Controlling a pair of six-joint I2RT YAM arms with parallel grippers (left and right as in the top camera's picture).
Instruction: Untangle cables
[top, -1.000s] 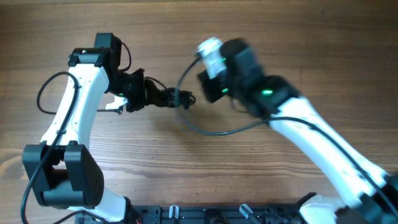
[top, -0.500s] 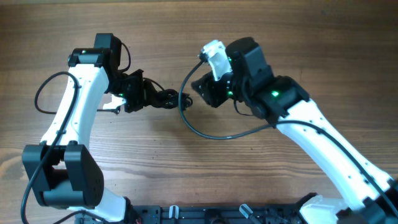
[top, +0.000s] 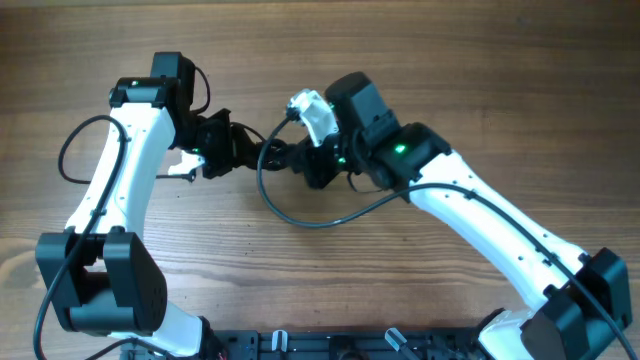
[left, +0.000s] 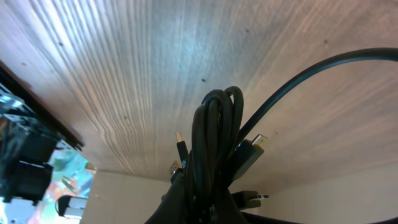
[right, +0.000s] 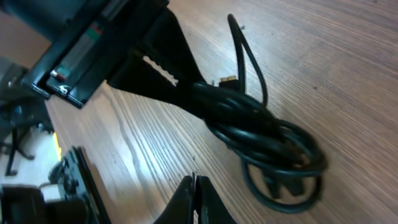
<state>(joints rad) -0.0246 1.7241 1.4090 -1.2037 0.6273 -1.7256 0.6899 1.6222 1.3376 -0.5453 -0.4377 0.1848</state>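
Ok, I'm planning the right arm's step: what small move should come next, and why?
Probably open the right fingers and close on the loose loop: they're shut and empty beside the cables, which the left fingers clamp as a bundle.

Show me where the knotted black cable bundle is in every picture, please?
Overhead: the cable bundle sits near the centre, between both arms, pinched by the left claw.
Left wrist: the cable bundle is at bottom centre, rising from the lower edge.
Right wrist: the cable bundle lies in the middle, slightly right, with the left claw gripping its upper-left end.
Shared landmark: the wooden table underneath.
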